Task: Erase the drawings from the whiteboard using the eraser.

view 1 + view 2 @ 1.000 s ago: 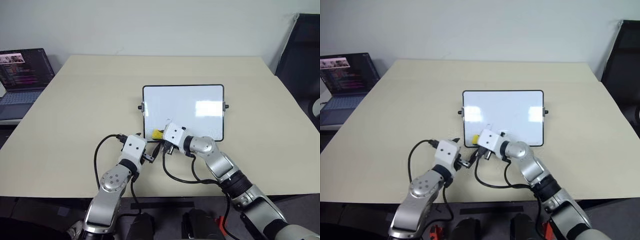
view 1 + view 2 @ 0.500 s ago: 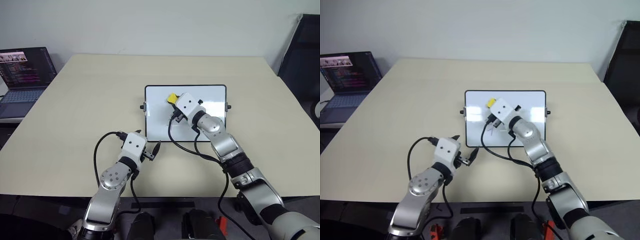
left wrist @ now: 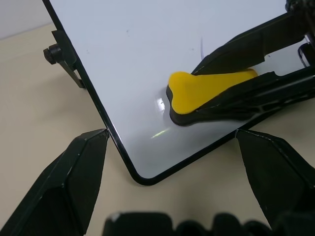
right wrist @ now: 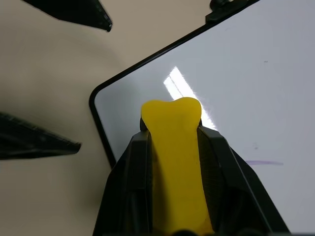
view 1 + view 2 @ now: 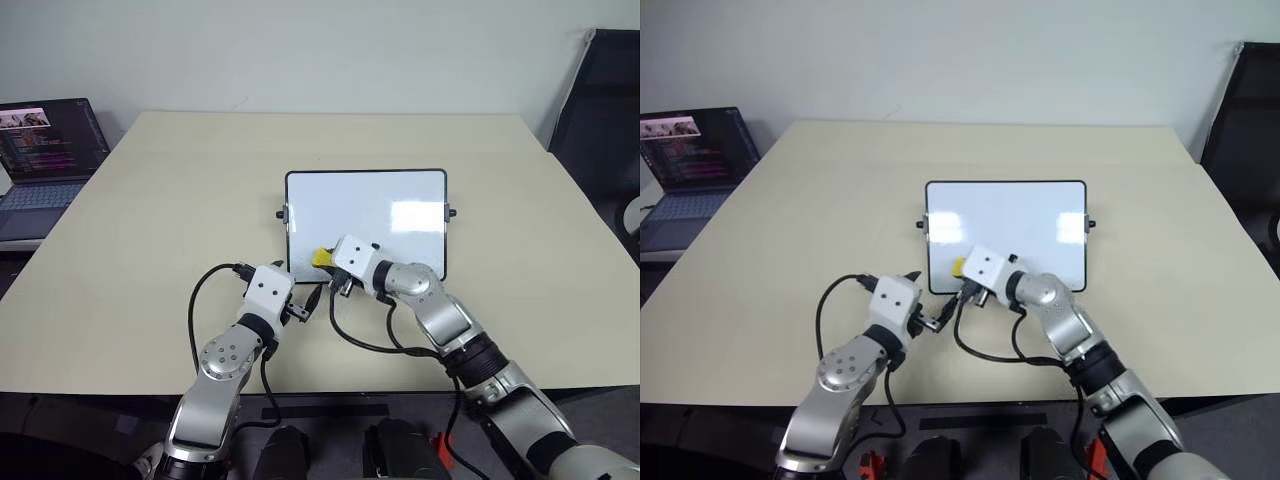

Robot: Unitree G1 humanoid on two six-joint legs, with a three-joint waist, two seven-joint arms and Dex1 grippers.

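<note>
On a beige table [image 5: 150, 220], the right gripper [image 5: 330, 262] clamps the light, rigid eraser [image 3: 209, 88] lengthwise; left gripper [image 5: 308, 300] open beside the slick whiteboard [image 5: 366, 205].

Beige table [image 5: 150, 220], white wall [image 5: 320, 50]

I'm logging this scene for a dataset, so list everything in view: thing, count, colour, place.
whiteboard: one, white with a black frame, flat at the table's middle.
eraser: one, yellow with a dark underside, on the board's near left corner.
marker trace: one faint purple line, on the board beside the eraser.
table: one, beige, under everything.
laptop: one, dark, screen lit, beyond the table's far left edge.
chair: one, black, at the far right.
left gripper: open, straddling the board's near left corner.
right gripper: shut on the eraser.
</note>
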